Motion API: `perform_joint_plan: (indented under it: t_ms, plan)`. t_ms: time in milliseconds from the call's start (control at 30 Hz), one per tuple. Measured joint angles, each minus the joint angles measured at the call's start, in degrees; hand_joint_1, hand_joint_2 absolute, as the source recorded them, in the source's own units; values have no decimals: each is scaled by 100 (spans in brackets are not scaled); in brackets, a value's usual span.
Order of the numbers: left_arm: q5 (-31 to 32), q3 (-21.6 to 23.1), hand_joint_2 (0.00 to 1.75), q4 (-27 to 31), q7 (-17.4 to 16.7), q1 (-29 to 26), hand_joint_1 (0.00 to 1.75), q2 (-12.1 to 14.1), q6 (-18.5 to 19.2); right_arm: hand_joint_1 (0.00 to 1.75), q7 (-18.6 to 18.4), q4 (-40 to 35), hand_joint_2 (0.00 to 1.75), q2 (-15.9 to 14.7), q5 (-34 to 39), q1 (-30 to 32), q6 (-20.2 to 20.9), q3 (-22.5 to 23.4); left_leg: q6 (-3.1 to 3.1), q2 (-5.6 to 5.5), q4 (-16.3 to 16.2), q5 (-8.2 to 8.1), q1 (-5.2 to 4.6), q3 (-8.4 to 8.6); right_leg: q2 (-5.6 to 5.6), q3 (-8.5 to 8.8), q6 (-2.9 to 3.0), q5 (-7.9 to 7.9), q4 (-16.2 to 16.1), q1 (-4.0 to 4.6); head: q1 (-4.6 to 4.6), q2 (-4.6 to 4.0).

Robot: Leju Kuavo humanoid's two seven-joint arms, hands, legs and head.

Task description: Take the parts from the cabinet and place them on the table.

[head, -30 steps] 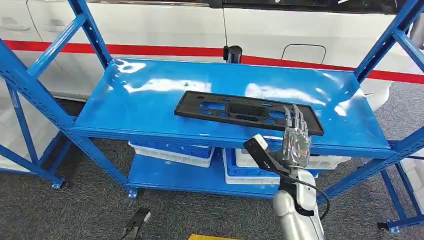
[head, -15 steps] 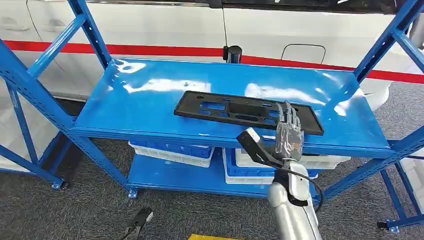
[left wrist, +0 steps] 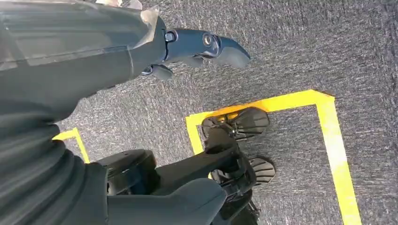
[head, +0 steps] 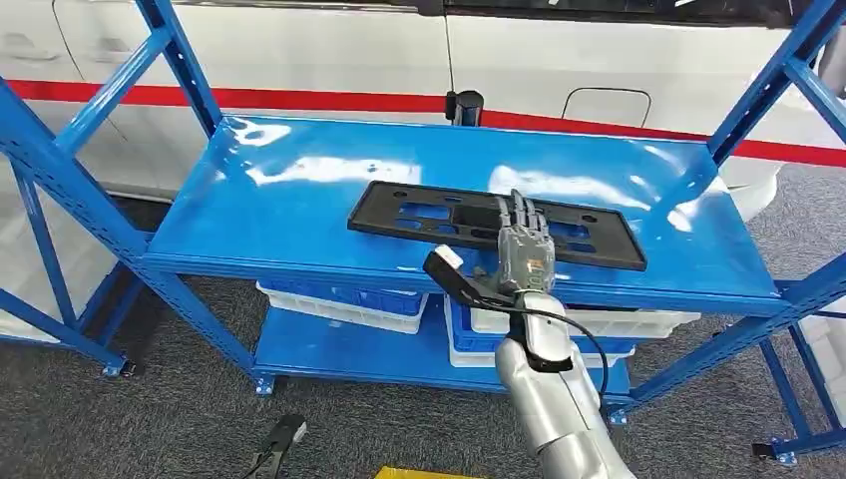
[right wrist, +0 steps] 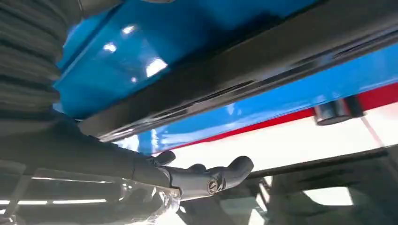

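Note:
A long flat black plastic part [head: 429,218] with cut-outs lies on the blue shelf [head: 299,210] of the rack. My right hand [head: 523,249] is raised in front of the shelf edge, fingers straight and spread, fingertips over the far edge of the part; it holds nothing. The right wrist view shows the part's dark edge [right wrist: 263,61] close by and my right hand's fingers [right wrist: 206,178] extended beside it. My left hand [left wrist: 197,47] hangs down over the grey floor, fingers loosely extended, holding nothing.
Blue rack uprights [head: 60,200] and diagonal braces [head: 768,90] frame the shelf. Blue and white bins [head: 344,299] sit on the lower shelf. A white car with a red stripe [head: 329,100] stands behind. Yellow tape [left wrist: 328,136] marks the floor.
My right hand has moved left along the shelf's front edge and slightly forward, from near the part's right end to over its middle-right section. The part has not moved.

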State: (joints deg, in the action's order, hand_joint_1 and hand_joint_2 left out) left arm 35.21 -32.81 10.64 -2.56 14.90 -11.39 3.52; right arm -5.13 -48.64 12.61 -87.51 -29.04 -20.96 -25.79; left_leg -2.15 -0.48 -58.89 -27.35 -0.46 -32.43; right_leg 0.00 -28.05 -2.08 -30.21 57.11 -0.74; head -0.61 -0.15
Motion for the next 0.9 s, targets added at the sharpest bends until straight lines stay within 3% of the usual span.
perform_joint_plan:
  t_ms: [467, 500, 900]
  plan:
    - [81, -2, 175, 0, -52, 15, 0, -48, -17, 0, -252, 1057, 175, 273, -232, -692, 61, -311, 0, 0, 0, 1, 0, 0, 0, 0, 0, 0, 0, 0, 0, 0]
    - [88, -2, 175, 0, -55, 15, 0, -50, -17, 175, -258, 1120, 175, 280, -227, -730, 59, -313, 0, 1, 0, 1, 0, 1, 0, 0, 0, 0, 0, 0, 0, 0]
    - [120, -7, 175, -2, -63, 23, 0, -68, 11, 175, -238, 1507, 175, 273, -131, -926, 254, -306, 0, 3, -1, 1, 0, 5, 0, 0, 0, 0, 0, 0, 2, 0]
